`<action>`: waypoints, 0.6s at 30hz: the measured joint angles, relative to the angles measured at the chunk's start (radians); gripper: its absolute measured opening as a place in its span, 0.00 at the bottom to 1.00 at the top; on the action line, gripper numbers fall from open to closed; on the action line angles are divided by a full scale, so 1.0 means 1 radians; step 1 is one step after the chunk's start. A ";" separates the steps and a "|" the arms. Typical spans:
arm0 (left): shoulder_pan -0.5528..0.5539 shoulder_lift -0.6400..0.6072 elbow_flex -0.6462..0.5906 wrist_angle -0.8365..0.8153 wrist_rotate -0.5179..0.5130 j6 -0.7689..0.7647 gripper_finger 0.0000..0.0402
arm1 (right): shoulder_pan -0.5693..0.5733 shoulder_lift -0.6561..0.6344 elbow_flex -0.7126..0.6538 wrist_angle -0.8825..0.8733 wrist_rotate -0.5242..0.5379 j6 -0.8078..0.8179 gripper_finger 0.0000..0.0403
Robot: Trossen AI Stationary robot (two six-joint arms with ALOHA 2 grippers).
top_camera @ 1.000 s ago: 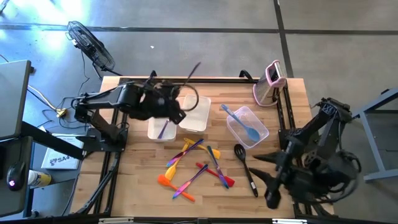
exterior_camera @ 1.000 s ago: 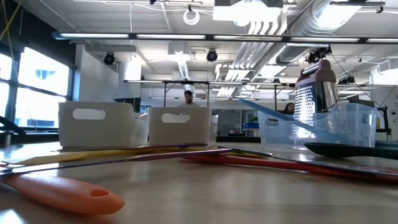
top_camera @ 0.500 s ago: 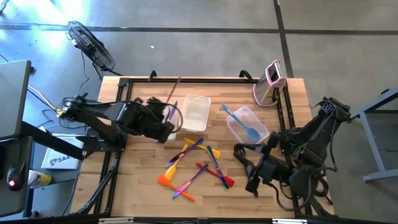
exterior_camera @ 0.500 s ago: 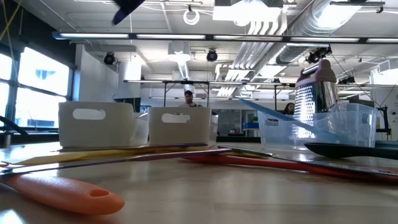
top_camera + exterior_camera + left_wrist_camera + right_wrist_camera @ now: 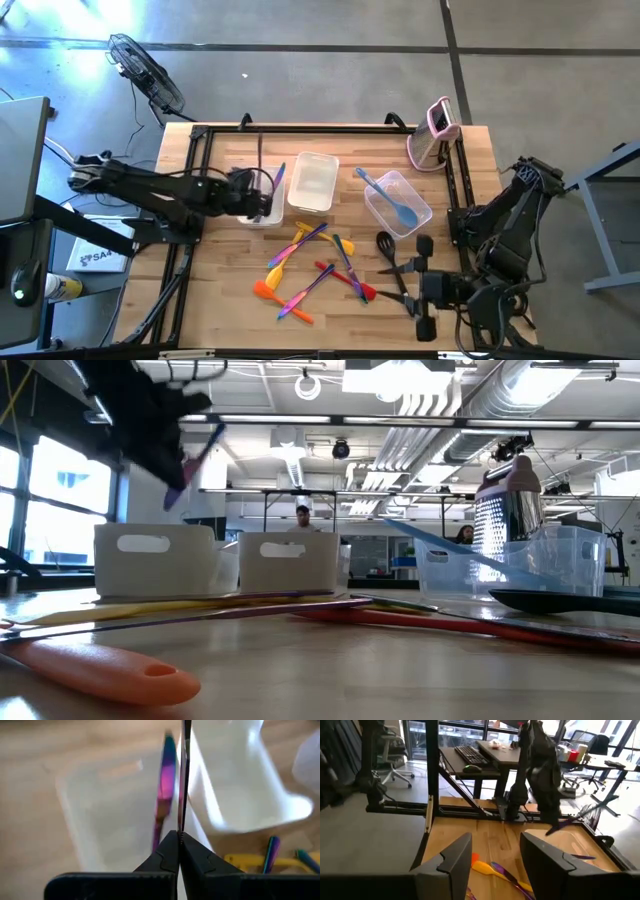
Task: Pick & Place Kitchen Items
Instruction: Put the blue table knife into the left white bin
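Observation:
My left gripper [image 5: 262, 203] hangs over the left clear tub [image 5: 247, 212], shut on a slim purple utensil [image 5: 192, 465]. The utensil's thin handle [image 5: 260, 160] reaches toward the far edge. Another purple utensil [image 5: 165, 785] leans inside that tub. Several coloured utensils [image 5: 315, 265] lie loose on the table's middle. A black spatula [image 5: 393, 262] lies to their right. A light blue spoon [image 5: 392, 198] rests in the right tub. My right gripper [image 5: 496, 840] is open above the table's near right part, with nothing between its fingers. My left gripper pinches the utensil's thin handle [image 5: 181, 822] between the very ends of its two fingers [image 5: 167, 851], which slant down. The handle runs straight on beyond the fingertips, along them. The utensil is lifted clear, above the left tub. Which end the fingers have does not show.
A middle tub [image 5: 312, 182] stands beside the left one. The pink-and-white gadget [image 5: 435, 135] stands upright at the far right corner. Black rails run along the table's edges. Bare wood lies at the near left.
My left gripper has sunk and drawn back toward the table's left edge, from over the middle tub to over the left tub, rolling as it went. The held utensil's handle has swung from slanting far-right to pointing at the far edge. My right gripper has rolled and sunk a little.

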 joint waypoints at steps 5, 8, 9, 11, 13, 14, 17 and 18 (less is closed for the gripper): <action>0.006 0.046 -0.093 0.133 0.062 0.017 0.00 | -0.001 0.026 0.000 -0.001 0.001 0.003 0.40; 0.007 0.064 -0.095 0.104 0.126 -0.003 0.00 | -0.004 0.042 0.000 -0.002 0.001 -0.001 0.40; 0.007 0.063 -0.096 0.087 0.139 -0.008 0.00 | -0.004 0.044 0.000 -0.002 0.001 -0.003 0.40; 0.007 0.061 -0.096 0.079 0.141 -0.016 0.00 | -0.004 0.052 0.001 -0.008 0.003 -0.005 0.40; 0.007 0.061 -0.096 0.048 0.139 -0.033 0.00 | -0.004 0.060 0.001 -0.008 0.005 -0.011 0.40; 0.008 0.061 -0.096 0.031 0.140 -0.037 0.00 | -0.004 0.063 0.001 -0.009 0.003 -0.021 0.40; 0.008 0.061 -0.096 0.033 0.154 -0.036 0.00 | -0.003 0.066 0.001 -0.009 -0.017 -0.031 0.40; 0.007 0.061 -0.096 0.033 0.155 -0.036 0.00 | -0.003 0.067 0.001 -0.007 -0.029 -0.032 0.40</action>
